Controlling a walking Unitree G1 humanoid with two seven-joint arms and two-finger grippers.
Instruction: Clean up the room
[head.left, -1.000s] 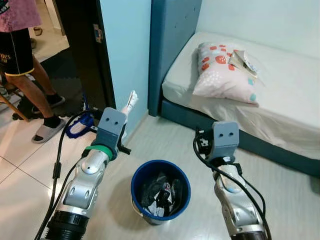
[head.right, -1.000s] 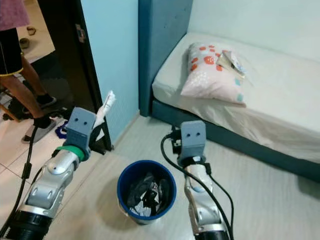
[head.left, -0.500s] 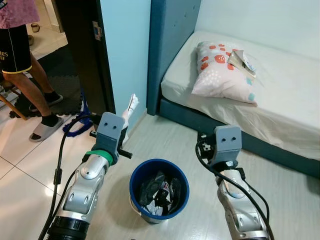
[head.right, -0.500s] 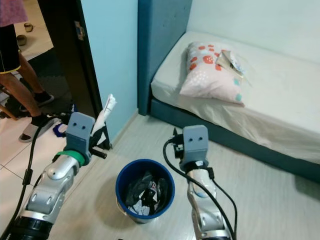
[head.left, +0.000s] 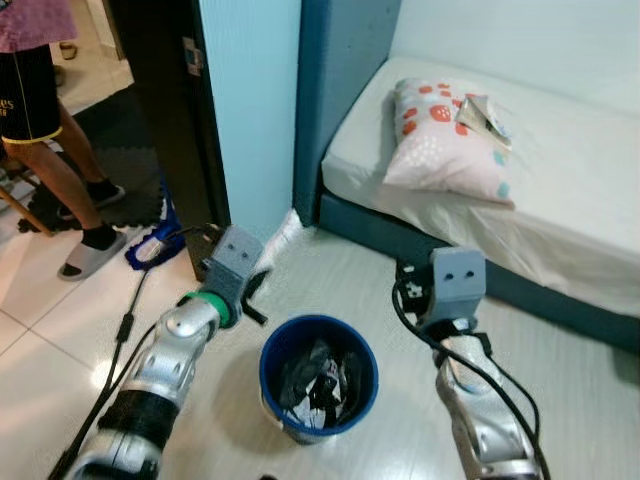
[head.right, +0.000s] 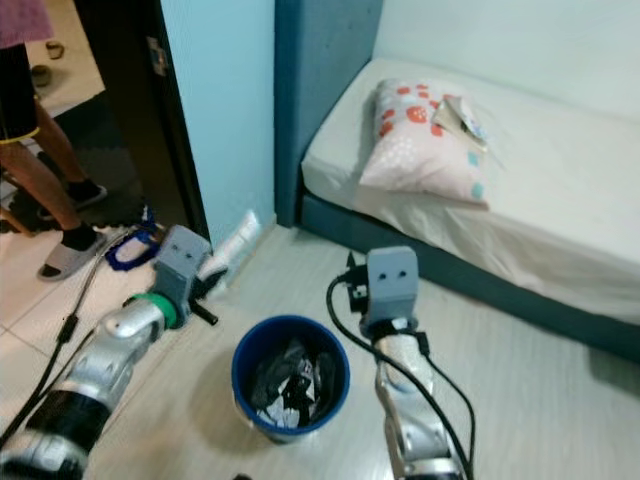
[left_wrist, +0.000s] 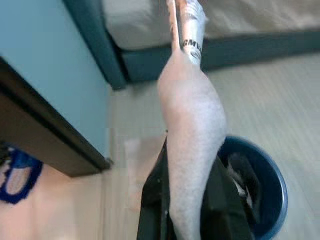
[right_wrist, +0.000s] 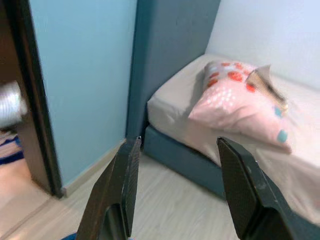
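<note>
While your left gripper (left_wrist: 192, 210) clamps a white wrapper (left_wrist: 192, 125) just beside the bin (head.left: 318, 378), your right gripper (right_wrist: 175, 185) hangs open.

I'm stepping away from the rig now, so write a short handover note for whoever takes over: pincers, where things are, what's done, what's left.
Left pincer: shut on a white wrapper, held up beside the blue bin, not yet over it.
Right pincer: open, holding nothing, raised and pointing toward the bed.
Bin: on the floor between the arms, already holding trash.
Left to do: drop the wrapper in the bin. A paper item lies on the pillow; probably next.
A person stands by the doorway.
</note>
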